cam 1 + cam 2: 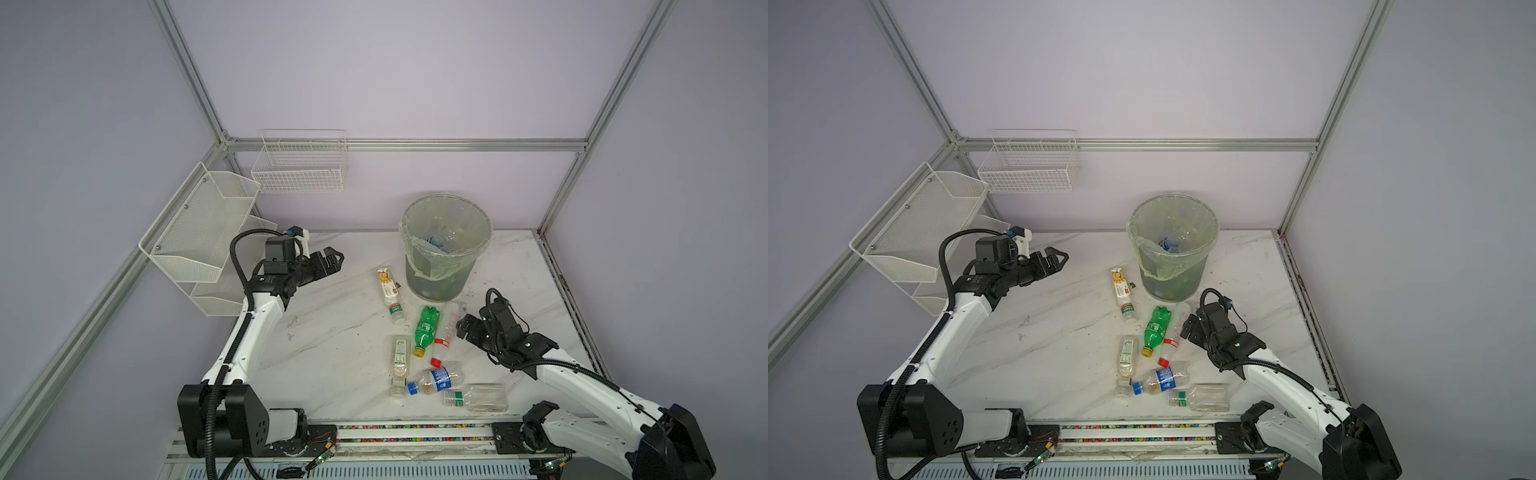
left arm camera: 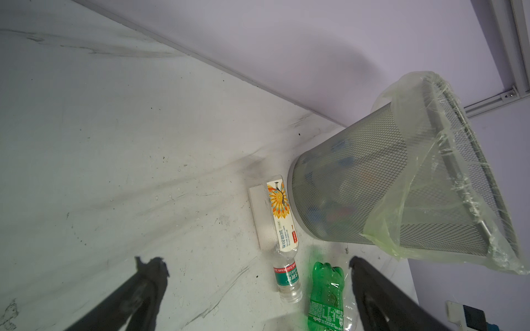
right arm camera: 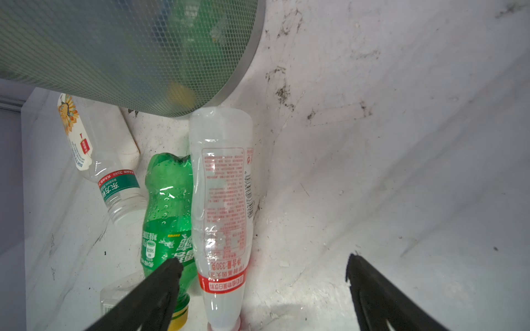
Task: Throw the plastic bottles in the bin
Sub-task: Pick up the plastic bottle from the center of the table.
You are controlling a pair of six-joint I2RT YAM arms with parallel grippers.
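2 bottles flat, adjacent: green bottle (image 1: pixel 428 328), red-labelled clear bottle (image 1: pixel 447 332) | left gripper (image 1: pixel 336 259), right gripper (image 1: pixel 461 328) spread, empty

- green bottle (image 2: pixel 325 301): "Sprite" on its label
- clear bottle with red label (image 3: pixel 222 200): "330" in red, upside down; barcode (image 3: pixel 249 197) beside it
- remaining label print: unreadable

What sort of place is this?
Most likely a lab robot cell, not a home: aluminium frame with plain panels, two arms mounted on a front rail, bottles staged beside a lined bin.
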